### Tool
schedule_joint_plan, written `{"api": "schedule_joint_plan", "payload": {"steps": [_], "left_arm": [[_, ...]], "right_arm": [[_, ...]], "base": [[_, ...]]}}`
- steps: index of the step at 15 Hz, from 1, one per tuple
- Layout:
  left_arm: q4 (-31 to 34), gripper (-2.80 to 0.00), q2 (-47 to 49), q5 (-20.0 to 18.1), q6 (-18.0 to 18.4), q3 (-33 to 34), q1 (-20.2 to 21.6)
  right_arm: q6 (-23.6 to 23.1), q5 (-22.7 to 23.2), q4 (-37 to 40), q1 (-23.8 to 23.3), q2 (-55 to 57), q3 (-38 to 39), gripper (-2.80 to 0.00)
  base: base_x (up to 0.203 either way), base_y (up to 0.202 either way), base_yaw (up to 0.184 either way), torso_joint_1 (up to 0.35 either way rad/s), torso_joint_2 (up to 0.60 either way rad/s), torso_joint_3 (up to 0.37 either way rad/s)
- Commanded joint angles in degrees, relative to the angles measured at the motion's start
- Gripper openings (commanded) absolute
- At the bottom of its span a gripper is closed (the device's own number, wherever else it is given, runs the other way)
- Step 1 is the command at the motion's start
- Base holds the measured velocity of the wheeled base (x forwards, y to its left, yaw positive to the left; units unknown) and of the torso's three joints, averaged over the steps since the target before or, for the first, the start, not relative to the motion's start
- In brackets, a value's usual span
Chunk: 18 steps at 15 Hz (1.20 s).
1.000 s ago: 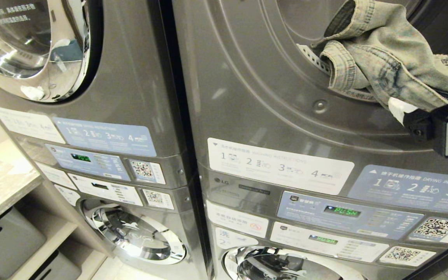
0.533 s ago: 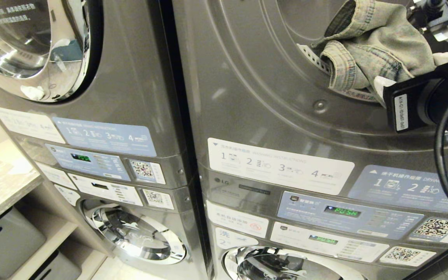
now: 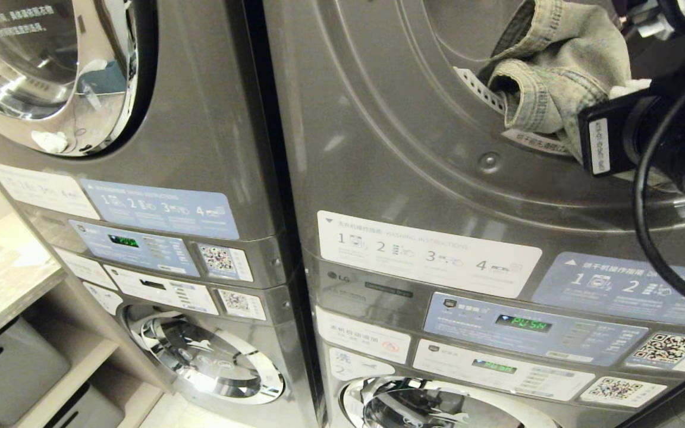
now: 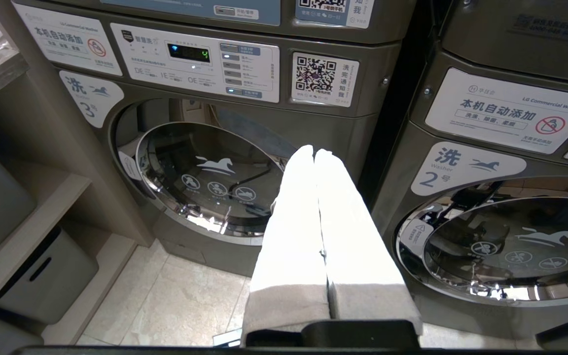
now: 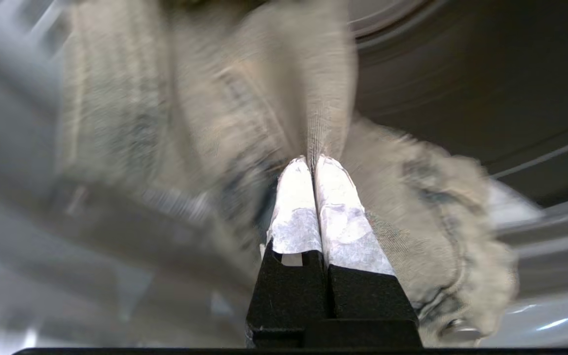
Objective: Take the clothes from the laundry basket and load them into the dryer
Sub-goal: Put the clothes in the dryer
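A faded denim garment (image 3: 556, 71) is seen at the upper right of the head view, draped over the lower lip of the open dryer (image 3: 390, 148) mouth, with part of it hanging out across the rim and part lying inside. Its long axis cannot be made out, since the cloth is bunched and its right side is hidden behind the black wrist housing. In the right wrist view the garment is blurred, and the right gripper (image 5: 313, 162) is seen with its white-taped fingers pressed together on a fold of the denim; how much cloth lies between them cannot be told. The drum's dark interior is shown beyond the cloth, open behind and to the right of it. A black cable (image 3: 646, 238) is looped across the right edge of the head view, over the dryer's label strip. The laundry basket is in no view. The left gripper (image 4: 315, 154) is seen only in the left wrist view, fingers together and holding nothing, low before the washer marked 3 (image 4: 205, 182) and beside the washer marked 2 (image 4: 501, 246).
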Motion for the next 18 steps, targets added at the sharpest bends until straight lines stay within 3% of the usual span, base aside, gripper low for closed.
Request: {"api": "schedule_joint_plan", "payload": {"steps": [1, 9, 15, 18], "left_arm": [[0.0, -2.80, 0.0, 0.0, 0.0, 0.0, 0.0], [0.0, -2.80, 0.0, 0.0, 0.0, 0.0, 0.0], [0.0, -2.80, 0.0, 0.0, 0.0, 0.0, 0.0], [0.0, -2.80, 0.0, 0.0, 0.0, 0.0, 0.0]], "right_arm": [[-0.2, -0.3, -0.2, -2.7, 2.7, -3.8, -2.80], [-0.6, 0.5, -0.1, -14.1, 12.6, -21.1, -2.80], [-0.8, 8.2, -3.1, -17.9, 24.2, -43.1, -2.80], [-6.4, 9.2, -10.2, -18.7, 27.9, -46.5, -2.80]], "base": [[0.000, 0.000, 0.000, 0.000, 0.00, 0.000], [0.000, 0.000, 0.000, 0.000, 0.00, 0.000], [0.000, 0.000, 0.000, 0.000, 0.00, 0.000], [0.000, 0.000, 0.000, 0.000, 0.00, 0.000]]}}
